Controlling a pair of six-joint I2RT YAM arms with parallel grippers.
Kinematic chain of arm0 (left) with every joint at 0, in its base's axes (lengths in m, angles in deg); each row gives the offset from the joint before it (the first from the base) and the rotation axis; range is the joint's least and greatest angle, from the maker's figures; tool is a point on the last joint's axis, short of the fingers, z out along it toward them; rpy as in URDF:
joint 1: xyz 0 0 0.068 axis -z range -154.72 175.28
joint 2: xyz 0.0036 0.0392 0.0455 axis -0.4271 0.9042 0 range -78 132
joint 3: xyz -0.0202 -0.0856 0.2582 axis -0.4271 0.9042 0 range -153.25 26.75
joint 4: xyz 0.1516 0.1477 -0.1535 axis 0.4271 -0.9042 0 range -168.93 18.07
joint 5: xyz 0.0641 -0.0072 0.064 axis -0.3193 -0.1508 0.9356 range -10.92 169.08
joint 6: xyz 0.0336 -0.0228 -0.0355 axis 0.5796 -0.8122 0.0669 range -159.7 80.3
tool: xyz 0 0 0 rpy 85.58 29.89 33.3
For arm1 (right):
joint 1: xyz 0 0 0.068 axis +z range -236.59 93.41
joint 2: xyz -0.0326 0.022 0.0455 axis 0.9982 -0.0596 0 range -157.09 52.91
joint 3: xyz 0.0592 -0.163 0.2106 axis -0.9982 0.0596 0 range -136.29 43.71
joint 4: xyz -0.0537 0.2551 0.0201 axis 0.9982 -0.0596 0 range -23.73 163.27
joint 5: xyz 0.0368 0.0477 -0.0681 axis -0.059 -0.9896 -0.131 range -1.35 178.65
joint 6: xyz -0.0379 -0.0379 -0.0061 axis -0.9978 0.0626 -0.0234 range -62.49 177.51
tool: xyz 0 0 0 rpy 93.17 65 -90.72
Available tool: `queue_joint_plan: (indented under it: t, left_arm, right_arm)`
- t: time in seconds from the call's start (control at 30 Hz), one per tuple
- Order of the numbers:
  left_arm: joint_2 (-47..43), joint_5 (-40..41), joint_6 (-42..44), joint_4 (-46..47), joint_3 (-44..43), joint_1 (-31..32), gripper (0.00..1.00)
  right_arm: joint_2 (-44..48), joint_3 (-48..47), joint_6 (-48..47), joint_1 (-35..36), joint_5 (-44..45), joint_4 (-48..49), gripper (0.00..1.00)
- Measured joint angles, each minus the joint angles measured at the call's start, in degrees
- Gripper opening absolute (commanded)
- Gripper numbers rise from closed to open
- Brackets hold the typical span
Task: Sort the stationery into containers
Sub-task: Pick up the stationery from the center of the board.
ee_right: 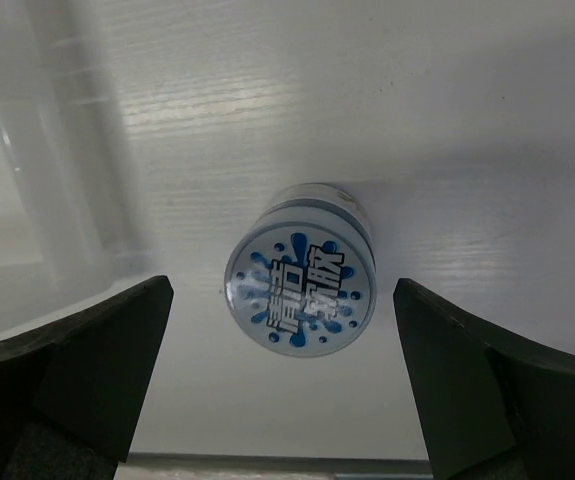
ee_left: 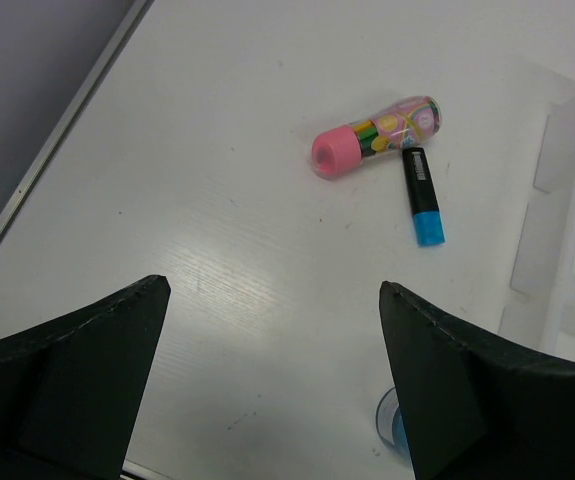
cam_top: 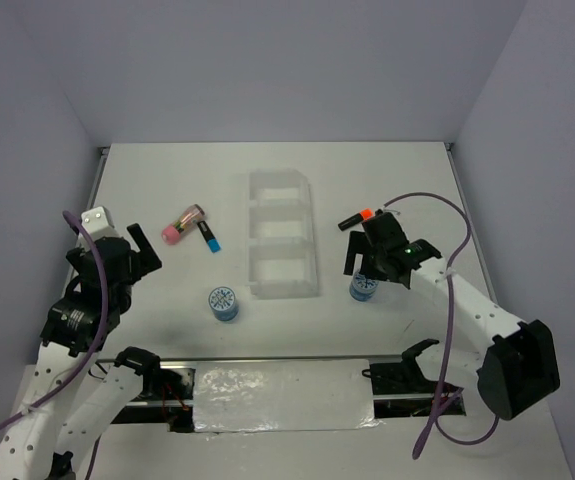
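The clear three-compartment tray (cam_top: 282,235) lies mid-table and looks empty. A pink tube (cam_top: 182,225) and a blue-capped marker (cam_top: 209,237) lie left of it, with a blue-and-white roll (cam_top: 223,302) nearer me. My left gripper (cam_top: 142,250) is open and empty; its wrist view shows the tube (ee_left: 372,135), the marker (ee_left: 423,195) and the roll's edge (ee_left: 392,425) ahead of the gripper (ee_left: 272,288). My right gripper (cam_top: 364,268) hangs open over the second roll (ee_right: 302,295), which stands between its fingers, not gripped. An orange-capped marker (cam_top: 357,218) lies just beyond.
The tray's wall shows at the left of the right wrist view (ee_right: 27,200) and at the right edge of the left wrist view (ee_left: 567,190). Grey walls enclose the table on three sides. A foil-covered strip (cam_top: 282,395) runs along the near edge between the arm bases.
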Motion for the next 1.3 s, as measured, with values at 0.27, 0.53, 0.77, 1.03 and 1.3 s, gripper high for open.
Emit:
queue_joint_plan:
  t: [0.27,0.53,0.77,1.03,1.3]
  left_arm:
    - [0.0,-0.9,0.1,0.3,0.0,0.0,0.99]
    - [0.0,-1.0,0.1,0.7,0.0,0.0,0.99]
    - [0.0,-1.2,0.1,0.7,0.0,0.0,0.99]
    - [0.0,-1.4,0.1,0.7,0.0,0.0,0.99]
    - [0.0,-1.6,0.1,1.0,0.0,0.0,0.99]
  right_arm:
    - [-5.2,0.7,1.1,0.9,5.5,2.0,0.99]
    - [-7.8,3.4,1.1,1.0,5.0,5.2,0.89]
    - [-7.7,4.3,1.9,2.1,5.5,5.4,0.48]
    - [-5.3,3.6,1.9,5.0,6.0,3.3,0.22]
    - [-4.0,-11.0,1.9,11.3,8.9,-2.9,0.2]
